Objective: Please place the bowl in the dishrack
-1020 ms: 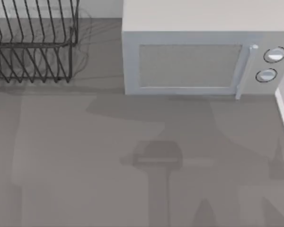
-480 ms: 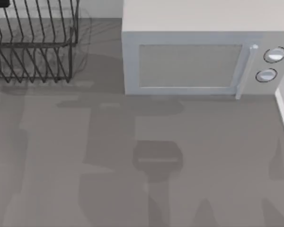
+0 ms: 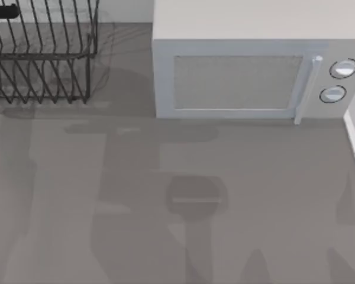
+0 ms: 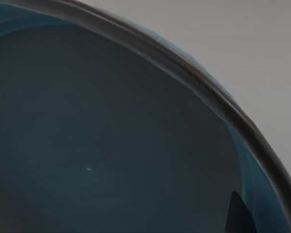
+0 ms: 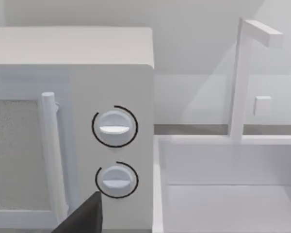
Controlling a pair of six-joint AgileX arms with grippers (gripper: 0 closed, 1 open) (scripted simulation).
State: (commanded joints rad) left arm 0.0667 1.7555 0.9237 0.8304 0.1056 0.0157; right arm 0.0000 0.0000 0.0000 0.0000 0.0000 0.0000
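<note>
The bowl (image 4: 102,141) sits very close in the left wrist view, its greyish-blue inside and thin dark rim against a plain pale background. One dark fingertip (image 4: 237,213) of my left gripper lies on its inside near the rim, so the gripper is shut on the bowl. In the top view a dark piece of my left gripper (image 3: 3,12) reaches in at the far left edge, above the dishrack (image 3: 47,56). The rack of black bars stands at the back left of the table. A dark part of my right gripper (image 5: 82,218) faces the microwave's knobs.
A pale grey microwave (image 3: 248,65) stands at the back centre and right, door closed, with two knobs (image 5: 115,127) on its right side. A white sink with a tap (image 5: 242,77) lies to its right. Arm shadows fall across the grey tabletop (image 3: 165,195).
A dark piece of my left gripper has come into the top view above the dishrack and moved slightly right. The shadows on the table have shifted.
</note>
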